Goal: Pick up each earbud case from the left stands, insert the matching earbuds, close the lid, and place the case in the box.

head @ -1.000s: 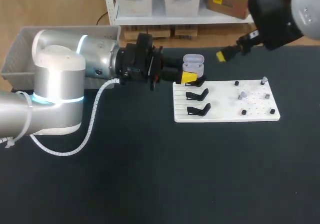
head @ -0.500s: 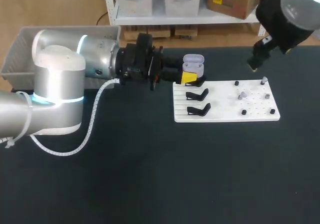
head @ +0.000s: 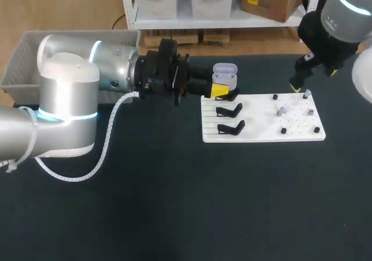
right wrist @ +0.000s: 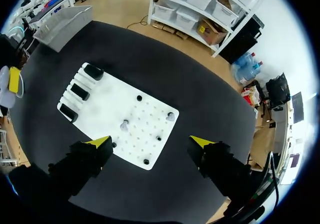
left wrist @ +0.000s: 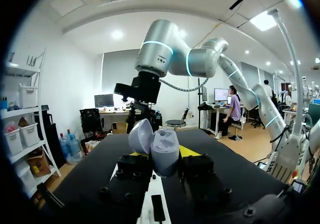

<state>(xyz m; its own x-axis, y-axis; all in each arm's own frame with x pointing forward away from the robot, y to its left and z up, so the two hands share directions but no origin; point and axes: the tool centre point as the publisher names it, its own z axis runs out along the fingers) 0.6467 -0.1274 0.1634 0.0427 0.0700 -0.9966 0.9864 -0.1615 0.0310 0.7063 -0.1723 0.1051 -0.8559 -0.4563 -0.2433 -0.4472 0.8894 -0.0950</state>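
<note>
A pale grey earbud case [head: 224, 74] with its lid open sits between the yellow-tipped fingers of my left gripper [head: 220, 89], just past the far left corner of the white board [head: 261, 134]. In the left wrist view the case [left wrist: 164, 152] stands upright, gripped from both sides. Three black stands [head: 229, 109] remain on the board's left. Small grey earbuds [head: 283, 110] sit on pegs at the board's right. My right gripper [right wrist: 151, 142] hangs open above the board [right wrist: 107, 97], over its far right corner [head: 302, 84], with an earbud [right wrist: 171, 116] below it.
A grey plastic bin [head: 23, 57] stands at the table's far left, behind my left arm. Small dark pegs [head: 283, 131] dot the right half of the board. Bare dark tabletop [head: 192, 203] lies in front of the board.
My right arm has swung in from the far back to hang over the board's far right corner. The left arm and the case have not moved.
</note>
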